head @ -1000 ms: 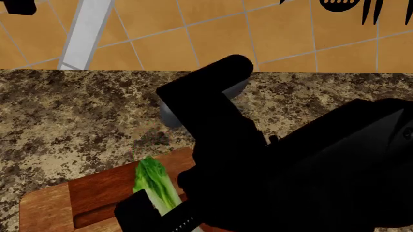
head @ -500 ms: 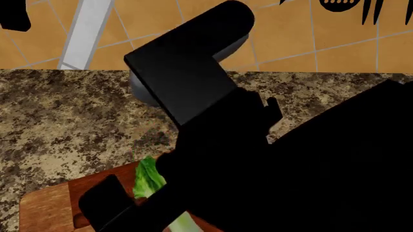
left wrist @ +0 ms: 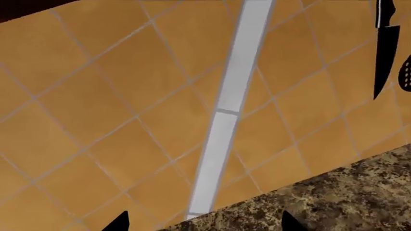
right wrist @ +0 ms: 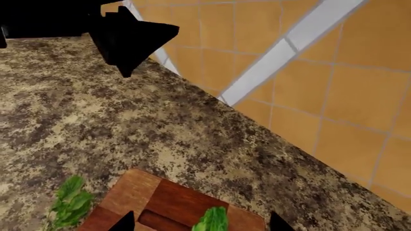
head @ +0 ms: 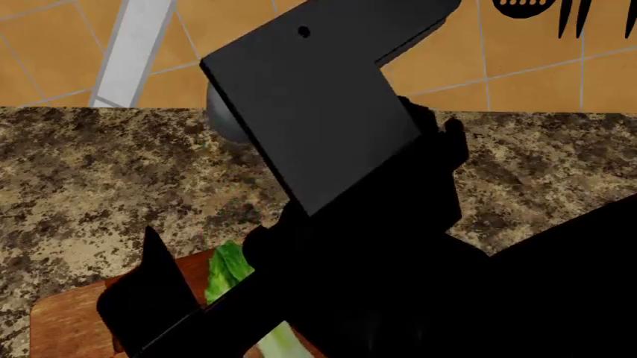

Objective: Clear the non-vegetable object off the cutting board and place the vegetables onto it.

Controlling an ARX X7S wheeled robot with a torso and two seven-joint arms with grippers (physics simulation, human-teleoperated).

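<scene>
Right hand [right wrist: 199, 222]: fingertips spread, empty, above the board.
Left hand [left wrist: 204, 222]: released, facing the tiled wall.
Cutting board [right wrist: 176, 199]: lower centre, on the counter [right wrist: 96, 125].
Stalk [head: 227, 272]: on board.
Leafy bunch [right wrist: 67, 202]: lower left, beside board.

Green-white stalk [head: 231, 277] lies on the checkered cutting board [right wrist: 168, 198]; leafy bunch [right wrist: 66, 202] beside it.

Right arm [head: 339, 142] risen in head view over last second: black link now reaches up past counter edge onto tile wall, covering more of frame. Right gripper [head: 149, 298] lifted and shifted toward board's outer end, away from slender stalk [head: 227, 270]. Stalk stays on cutting board [head: 65, 317], now more hidden under arm; only leafy top and bit of white base show.
</scene>
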